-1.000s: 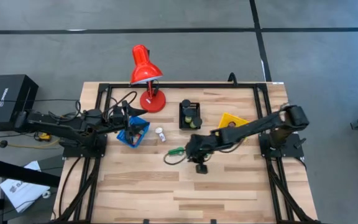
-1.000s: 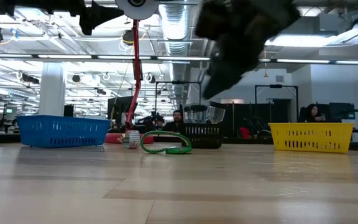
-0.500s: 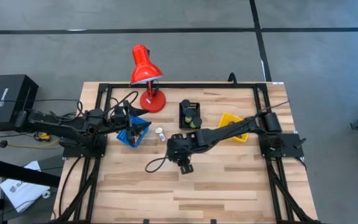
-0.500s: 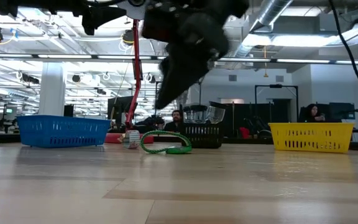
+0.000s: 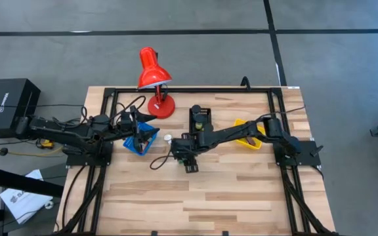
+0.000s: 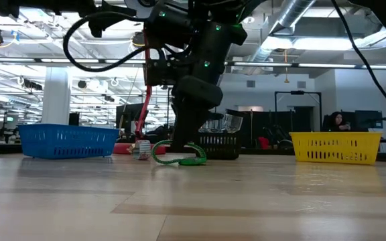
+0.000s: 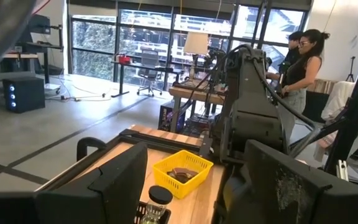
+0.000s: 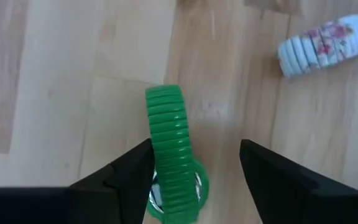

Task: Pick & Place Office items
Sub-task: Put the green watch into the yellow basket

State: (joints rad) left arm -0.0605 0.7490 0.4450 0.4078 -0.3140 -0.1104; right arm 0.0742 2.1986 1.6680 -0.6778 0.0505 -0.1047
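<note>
Two arms are on my screen, but only one is busy. A second ago my right gripper (image 8: 196,152) was off to one side of the green loop (image 8: 166,143), up in the air and nearly pinched shut. Now it has swung over and come down, and its fingers have spread wide.

From the wrist camera, the green loop lies on the table (image 5: 228,196) right between the two fingers. It sits closer to one finger than the other. I don't think the fingers are touching it yet. The white tube (image 8: 325,43) lies a bit further out, past the fingertips and off to one side. It is well clear of the hand.

To me this means the reach is done and the grab comes next. I would squeeze shut on the green loop. It might slide, since it is not in the middle.

My left gripper (image 7: 197,180) waits above the blue bin (image 5: 140,141), fingers wide, holding nothing.
</note>
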